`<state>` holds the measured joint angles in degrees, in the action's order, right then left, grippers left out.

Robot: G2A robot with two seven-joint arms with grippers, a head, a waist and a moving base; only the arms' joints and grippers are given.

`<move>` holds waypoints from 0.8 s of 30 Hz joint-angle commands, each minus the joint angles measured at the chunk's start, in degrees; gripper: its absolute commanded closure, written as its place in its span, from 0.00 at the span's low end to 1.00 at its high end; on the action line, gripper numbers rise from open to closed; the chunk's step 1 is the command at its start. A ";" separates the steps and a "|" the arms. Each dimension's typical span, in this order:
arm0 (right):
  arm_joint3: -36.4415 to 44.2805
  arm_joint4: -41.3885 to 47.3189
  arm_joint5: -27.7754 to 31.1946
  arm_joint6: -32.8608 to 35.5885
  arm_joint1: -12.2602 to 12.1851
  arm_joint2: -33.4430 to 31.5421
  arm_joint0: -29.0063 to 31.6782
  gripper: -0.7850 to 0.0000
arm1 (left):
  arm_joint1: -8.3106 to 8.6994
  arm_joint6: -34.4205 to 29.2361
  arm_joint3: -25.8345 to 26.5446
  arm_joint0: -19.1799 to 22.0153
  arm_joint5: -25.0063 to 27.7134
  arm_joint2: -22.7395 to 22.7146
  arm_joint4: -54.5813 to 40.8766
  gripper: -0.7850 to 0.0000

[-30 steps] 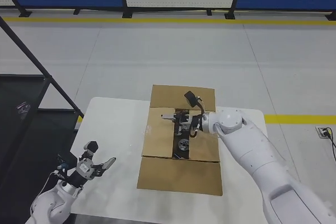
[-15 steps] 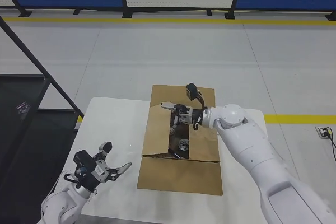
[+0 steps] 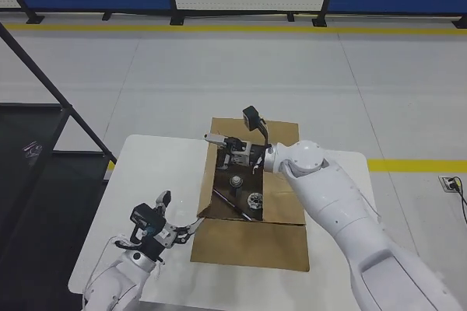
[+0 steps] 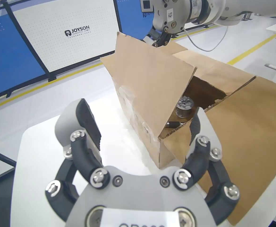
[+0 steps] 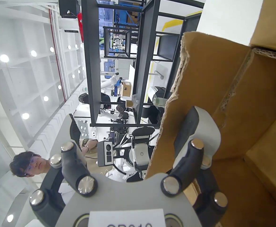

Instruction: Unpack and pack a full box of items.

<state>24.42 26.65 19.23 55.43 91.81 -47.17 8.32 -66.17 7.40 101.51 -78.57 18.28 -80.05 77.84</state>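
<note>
Straddling the raised flap [image 5: 206,76] of the box [image 4: 128,100] with the right claw [image 5: 133,119], spread wide, unclamped. Holding the left claw [image 4: 140,109] wide open, empty, just before the box corner.

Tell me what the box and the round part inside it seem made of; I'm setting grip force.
Box: brown corrugated cardboard, matt; fluting shows at its torn edges. Round part: probably metal, judging by its shiny silver-grey surface with drilled holes.

I count one cardboard box [image 3: 249,245] with four flaps, on one bench [image 3: 152,175]. Inside it I make out two round metal parts [image 3: 236,183] and one dark rod [image 4: 173,124]. Two end effectors: the left end effector [image 3: 177,215] and the right end effector [image 3: 222,148].
</note>
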 commanded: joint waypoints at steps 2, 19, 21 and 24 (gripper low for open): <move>-0.09 0.45 1.17 -0.34 0.77 0.17 0.01 0.00 | -0.47 -1.72 -0.11 1.28 -3.40 1.38 -1.87 0.00; -4.12 1.88 10.23 6.23 2.67 -0.86 -1.16 0.00 | -1.19 -3.82 -1.20 2.05 -9.62 -2.03 -10.24 0.00; -4.85 1.86 10.87 6.17 2.53 -1.32 -1.39 0.00 | -1.13 -3.71 -1.60 1.65 -9.68 -3.11 -10.71 0.00; -6.03 2.10 11.73 5.90 2.11 -2.29 -1.65 0.00 | -1.01 -3.67 -2.36 1.05 -9.68 -4.78 -11.13 0.00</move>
<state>18.80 28.66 30.68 61.46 94.08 -49.12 6.74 -67.23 3.73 99.48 -77.30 8.62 -84.22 66.82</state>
